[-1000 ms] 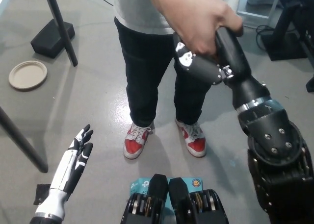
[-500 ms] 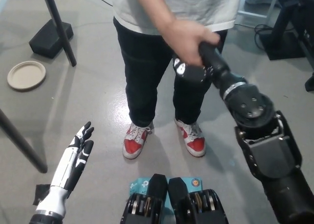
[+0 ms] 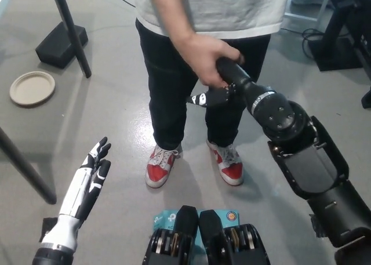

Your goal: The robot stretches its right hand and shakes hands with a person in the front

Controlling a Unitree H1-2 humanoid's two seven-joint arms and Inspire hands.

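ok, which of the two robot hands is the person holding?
The black right hand, raised in front of the person's legs, with the person's hand wrapped over it. The white left hand hangs open at lower left, touching nothing.

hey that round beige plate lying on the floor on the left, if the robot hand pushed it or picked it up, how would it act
The plate looks thin and shallow, like a paper or pulp one, so it is probably light and a little bendy. Lying flat on the smooth grey floor, it would likely slide, not tip. Stood on its round rim it might roll.
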